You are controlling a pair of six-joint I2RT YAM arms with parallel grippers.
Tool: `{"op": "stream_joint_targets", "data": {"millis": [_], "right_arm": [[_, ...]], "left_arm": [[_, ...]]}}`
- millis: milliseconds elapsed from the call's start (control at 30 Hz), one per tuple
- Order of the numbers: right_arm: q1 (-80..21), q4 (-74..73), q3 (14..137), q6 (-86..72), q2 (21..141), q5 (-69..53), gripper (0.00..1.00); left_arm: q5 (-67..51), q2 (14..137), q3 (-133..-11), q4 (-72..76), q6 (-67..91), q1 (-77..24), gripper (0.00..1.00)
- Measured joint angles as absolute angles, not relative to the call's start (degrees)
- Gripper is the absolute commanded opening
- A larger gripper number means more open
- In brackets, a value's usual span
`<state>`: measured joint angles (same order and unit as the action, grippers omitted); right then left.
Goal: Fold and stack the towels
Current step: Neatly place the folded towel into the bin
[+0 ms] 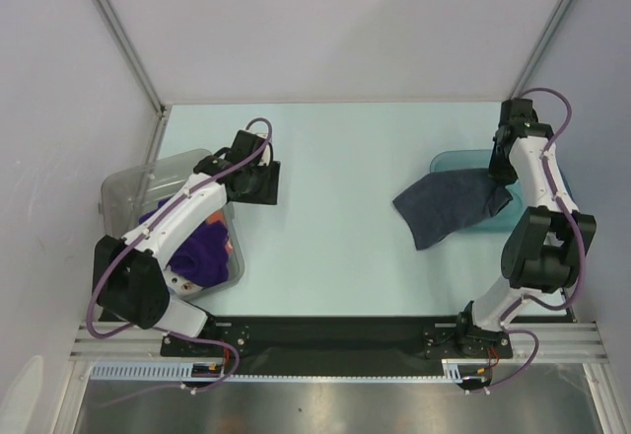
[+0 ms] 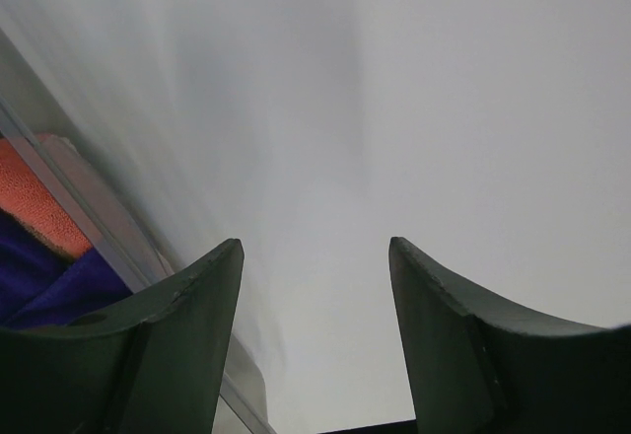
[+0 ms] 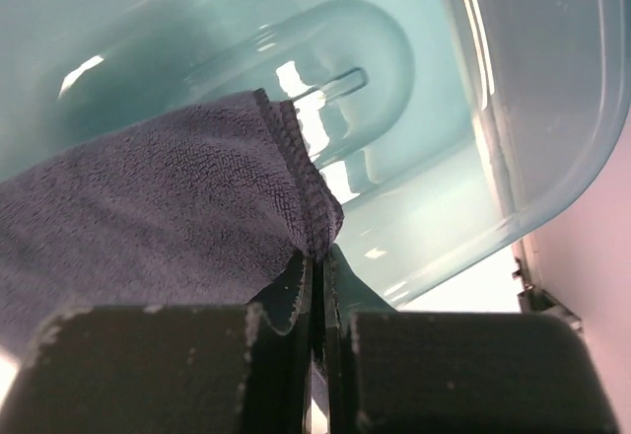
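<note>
Navy-grey towel (image 1: 449, 207) stretches leftward from the teal tray (image 1: 458, 161), corner pinched by right gripper (image 3: 317, 266); left gripper (image 2: 314, 249) gapes empty.

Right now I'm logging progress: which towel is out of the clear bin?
The dark navy-grey towel, pinched in the right pincer over the teal tray; the purple towel and orange towel lie in the bin.

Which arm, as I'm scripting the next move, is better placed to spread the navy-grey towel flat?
Right: its tool is shut on the navy-grey towel at the teal tray. The left tool stands open and empty by the clear bin.
</note>
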<state>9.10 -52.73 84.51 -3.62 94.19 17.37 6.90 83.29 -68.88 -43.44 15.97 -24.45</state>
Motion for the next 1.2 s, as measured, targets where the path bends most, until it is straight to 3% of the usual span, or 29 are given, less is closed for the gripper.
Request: {"op": "stream_joint_targets", "data": {"millis": [533,1200], "right_arm": [[19.9,-47.4,88.6,1.1,104.3,17.3,0.00],[25.8,-38.7,90.5,2.6,110.0,15.6,0.00]], "left_arm": [[4.9,84.2,-74.3,-46.3,15.7,-24.4,0.68],[4.2,90.5,-83.5,-48.6,14.9,-24.4,0.69]]}}
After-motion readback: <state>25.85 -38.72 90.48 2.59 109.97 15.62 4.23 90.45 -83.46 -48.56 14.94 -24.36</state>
